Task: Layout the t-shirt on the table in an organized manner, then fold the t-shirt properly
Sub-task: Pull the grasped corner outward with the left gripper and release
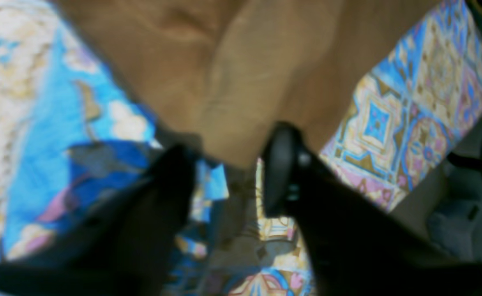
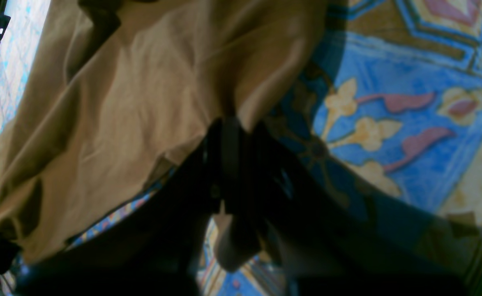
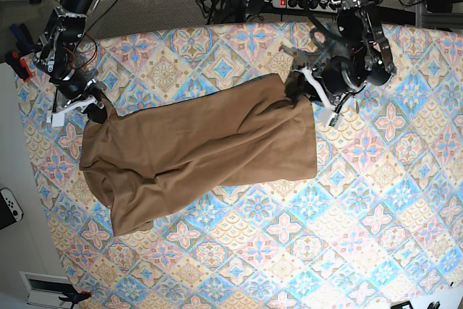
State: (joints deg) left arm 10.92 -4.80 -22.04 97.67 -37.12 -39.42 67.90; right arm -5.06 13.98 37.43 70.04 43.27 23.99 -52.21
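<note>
T-shirt (image 3: 202, 150): spread lengthwise on table (image 3: 376, 200), each end at a claw. Right wrist view alone shows right claw (image 2: 232, 135) pinching cloth. Left wrist view alone shows left claw (image 1: 228, 164) spread at the hem.

Base view evenly lit from overhead, bright, sharp, soft short shadows under the folds of the t-shirt (image 3: 202, 150); no glare on the table (image 3: 376, 200). Left wrist view heavily blurred throughout, the left gripper (image 1: 228, 172) a dark smear near the lens, tile pattern smudged, slightly clearer far right. Right wrist view dimmer, the right gripper (image 2: 234, 139) near black and out of focus, casting a broad shadow across the blue tiles; cloth creases fairly sharp, edges stretched by the wide lens.
</note>
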